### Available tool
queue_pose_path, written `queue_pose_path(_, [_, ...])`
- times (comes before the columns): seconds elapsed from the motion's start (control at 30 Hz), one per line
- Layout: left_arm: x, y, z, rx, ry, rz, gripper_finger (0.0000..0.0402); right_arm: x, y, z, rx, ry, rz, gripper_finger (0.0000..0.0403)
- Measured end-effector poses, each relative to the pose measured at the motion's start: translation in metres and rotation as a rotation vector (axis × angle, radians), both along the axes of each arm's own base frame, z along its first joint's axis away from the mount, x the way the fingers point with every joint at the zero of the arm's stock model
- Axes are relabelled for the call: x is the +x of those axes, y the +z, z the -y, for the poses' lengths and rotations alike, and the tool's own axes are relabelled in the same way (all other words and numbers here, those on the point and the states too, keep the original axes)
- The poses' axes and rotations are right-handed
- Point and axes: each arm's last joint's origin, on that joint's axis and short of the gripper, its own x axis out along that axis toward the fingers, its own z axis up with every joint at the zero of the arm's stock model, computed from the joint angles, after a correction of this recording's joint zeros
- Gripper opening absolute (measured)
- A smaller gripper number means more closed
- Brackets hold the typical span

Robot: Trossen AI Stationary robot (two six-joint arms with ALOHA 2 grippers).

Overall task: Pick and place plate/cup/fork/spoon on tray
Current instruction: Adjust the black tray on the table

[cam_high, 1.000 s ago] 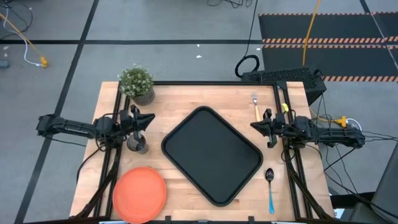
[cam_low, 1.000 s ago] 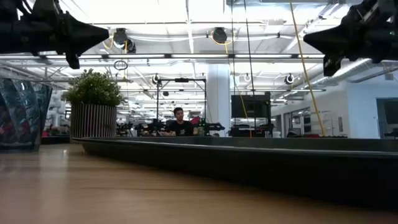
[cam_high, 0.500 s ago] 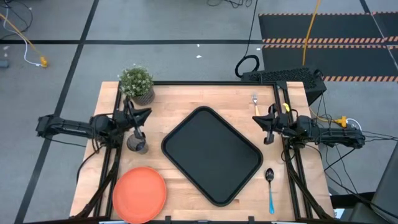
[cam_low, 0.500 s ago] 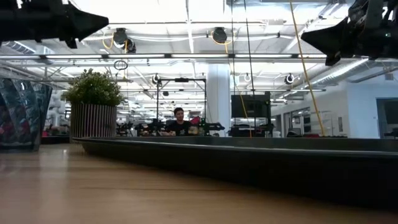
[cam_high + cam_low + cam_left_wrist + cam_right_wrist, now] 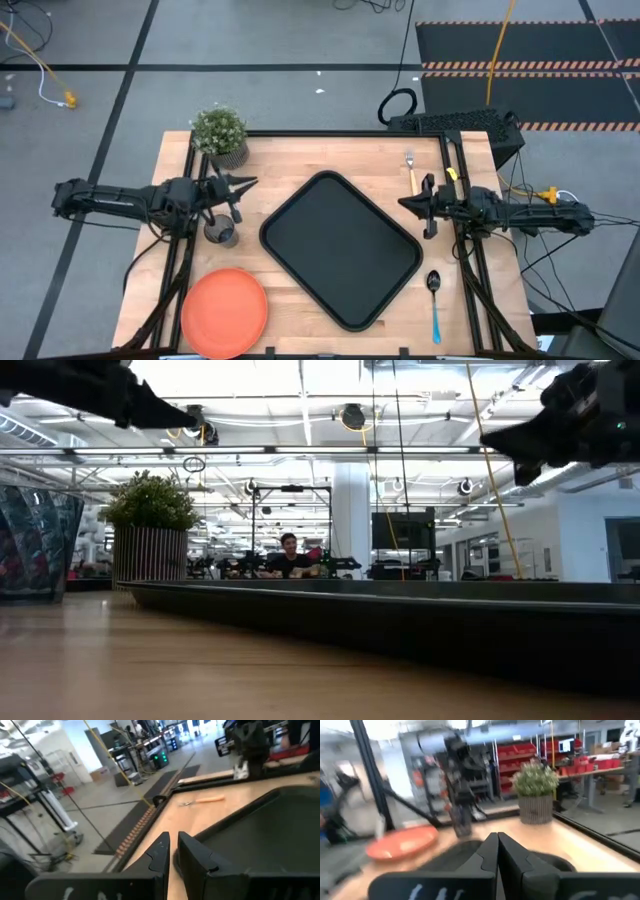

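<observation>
The black tray (image 5: 340,247) is lying empty at the table's (image 5: 300,155) middle. The left gripper (image 5: 243,184) is hovering above the dark cup (image 5: 220,232), fingers nearly together and grasping nothing. The right gripper (image 5: 407,203) is hanging at the tray's right edge, clenched on nothing — the fork (image 5: 411,171) is lying just behind it, the spoon (image 5: 434,300) near the front edge. The orange plate (image 5: 223,311) is sitting at the front left corner, the potted plant (image 5: 220,134) at the back left.

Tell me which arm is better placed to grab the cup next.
Probably the left. The left gripper hovers just beside the cup at the table's left side, holding nothing. The right gripper is shut on the far side of the tray, nearer the fork.
</observation>
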Motion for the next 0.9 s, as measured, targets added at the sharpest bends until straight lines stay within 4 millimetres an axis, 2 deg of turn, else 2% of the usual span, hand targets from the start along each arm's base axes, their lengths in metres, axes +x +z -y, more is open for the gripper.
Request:
queue_pose_path(0.03, [0.002,0.003,0.000,0.019,0.013,0.001,0.0042,0.002,0.001,0.000,-0.027,-0.010,-0.029,0.0000])
queue_pose_path(0.1, [0.004,0.011,-0.001,0.060,0.024,0.008,0.0042,0.006,0.023,0.001,-0.089,-0.039,-0.016,0.0003])
queue_pose_path(0.17, [0.006,0.016,0.000,0.105,0.022,-0.008,0.0042,0.013,0.042,0.003,-0.137,-0.081,-0.075,0.0011])
queue_pose_path(0.4, [0.008,0.040,-0.007,0.206,0.072,-0.025,0.0042,0.064,0.100,0.014,-0.223,-0.286,-0.493,0.0054])
queue_pose_path(0.5, [0.008,0.050,-0.013,0.226,0.113,-0.034,0.0042,0.088,0.117,0.025,-0.188,-0.376,-0.633,0.0076])
queue_pose_path(0.63, [0.011,0.063,-0.020,0.241,0.155,-0.030,0.0042,0.112,0.134,0.043,-0.015,-0.442,-0.740,0.0108])
queue_pose_path(0.73, [0.018,0.075,-0.025,0.272,0.161,-0.039,0.0042,0.122,0.133,0.053,0.146,-0.384,-0.845,0.0130])
queue_pose_path(0.9, [0.032,0.093,-0.033,0.349,0.143,0.013,0.0042,0.127,0.103,0.057,0.392,-0.306,-1.091,0.0153])
